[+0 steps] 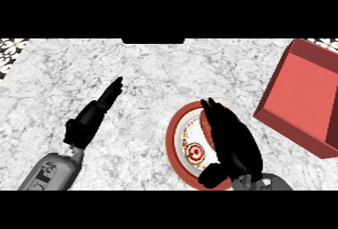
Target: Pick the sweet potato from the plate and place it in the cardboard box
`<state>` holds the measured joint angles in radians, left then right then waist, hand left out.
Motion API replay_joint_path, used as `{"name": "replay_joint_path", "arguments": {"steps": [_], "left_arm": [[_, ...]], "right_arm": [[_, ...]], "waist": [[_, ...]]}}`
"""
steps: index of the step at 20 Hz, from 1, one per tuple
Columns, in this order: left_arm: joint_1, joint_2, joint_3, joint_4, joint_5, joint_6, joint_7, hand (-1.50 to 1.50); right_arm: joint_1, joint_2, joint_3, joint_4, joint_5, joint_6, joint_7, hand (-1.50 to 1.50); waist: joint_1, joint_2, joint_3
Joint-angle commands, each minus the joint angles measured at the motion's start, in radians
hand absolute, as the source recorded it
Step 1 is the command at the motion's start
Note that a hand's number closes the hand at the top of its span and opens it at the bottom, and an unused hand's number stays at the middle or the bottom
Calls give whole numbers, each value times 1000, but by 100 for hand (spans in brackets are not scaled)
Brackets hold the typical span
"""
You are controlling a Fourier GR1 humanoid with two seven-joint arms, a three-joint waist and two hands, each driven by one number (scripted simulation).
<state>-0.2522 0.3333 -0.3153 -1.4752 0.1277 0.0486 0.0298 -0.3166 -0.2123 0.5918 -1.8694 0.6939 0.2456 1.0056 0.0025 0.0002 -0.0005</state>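
Note:
A white plate with a red rim and a red emblem lies on the marble counter at lower centre right. My right hand stretches over the plate's right half, fingers straight and pointing away from me, thumb tucked at the near rim. The sweet potato shows only as a thin reddish-brown sliver along the hand's left edge; the rest is hidden beneath the hand. The cardboard box, reddish and open-topped, stands to the right of the plate. My left hand rests open at the left, apart from everything.
The grey-white marble counter spreads across the view. A patterned tile strip shows at the far left corner. The box reaches the right edge of the view.

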Motion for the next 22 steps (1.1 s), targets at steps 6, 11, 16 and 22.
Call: {"name": "replay_joint_path", "arguments": {"steps": [6,11,16,22], "left_arm": [[33,-91,-17,-40,-85,20,32,0],[50,-59,70,-92,-87,-72,76,0],[64,-109,91,-73,-118,-103,65,0],[-14,-144,135,-2,-153,-108,63,0]], "right_arm": [[28,52,-74,223,56,-9,-90,-150],[116,42,-83,184,131,-27,-175,-150],[59,102,-119,240,187,7,-196,-150],[-19,131,-213,421,175,3,-292,-150]], "waist": [[0,0,1],[-2,-1,1],[-1,-1,1],[1,1,1]]}}
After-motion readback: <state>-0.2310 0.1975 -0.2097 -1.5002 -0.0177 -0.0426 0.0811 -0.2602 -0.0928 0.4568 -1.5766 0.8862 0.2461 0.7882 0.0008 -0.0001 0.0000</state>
